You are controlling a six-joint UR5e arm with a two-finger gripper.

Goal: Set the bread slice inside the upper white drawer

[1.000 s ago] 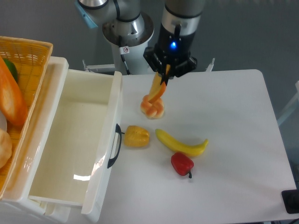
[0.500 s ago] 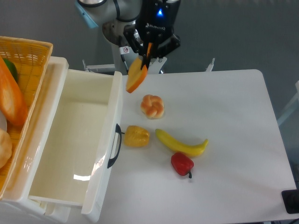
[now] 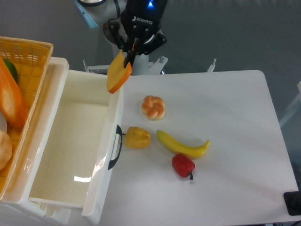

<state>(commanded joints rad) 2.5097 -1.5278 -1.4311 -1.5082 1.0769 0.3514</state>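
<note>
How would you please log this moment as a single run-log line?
phase: carry | tool: shut on bread slice | bread slice: held in the air, over front edge of white drawer | drawer: open, nothing seen inside | placement: not yet done

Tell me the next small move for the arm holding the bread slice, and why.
Probably carry it a little further left. The gripper holds the bread slice hanging over the front wall of the upper white drawer, not yet over its open inside, so a release here might hit the rim.
</note>
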